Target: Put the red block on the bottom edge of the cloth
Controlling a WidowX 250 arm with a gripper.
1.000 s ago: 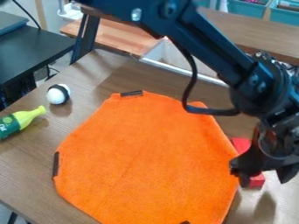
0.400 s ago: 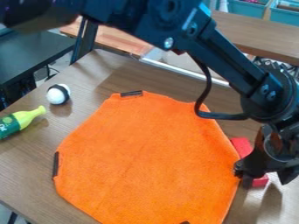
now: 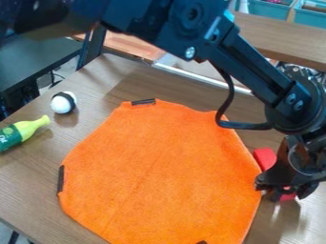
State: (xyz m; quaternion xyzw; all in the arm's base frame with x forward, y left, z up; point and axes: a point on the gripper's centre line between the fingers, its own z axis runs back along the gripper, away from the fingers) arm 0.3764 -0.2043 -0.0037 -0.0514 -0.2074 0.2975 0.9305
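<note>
At the lower right of the view, the gripper (image 3: 290, 193) is low over the table, just outside the right edge of the orange cloth (image 3: 159, 171). Its fingers are closed around the red block (image 3: 265, 157), whose upper end shows left of the gripper, close to the cloth's right edge. The block's lower end is visible between the fingertips, and the gripper hides its middle.
On the wooden table (image 3: 38, 190), a white ball with a dark band (image 3: 63, 102) lies at the upper left. A green and yellow bottle (image 3: 24, 131) lies below it. The arm spans the top of the view.
The gripper has shifted a little right, and its fingers have come closer together around the red block. The block has moved slightly. The cloth has kept its place.
</note>
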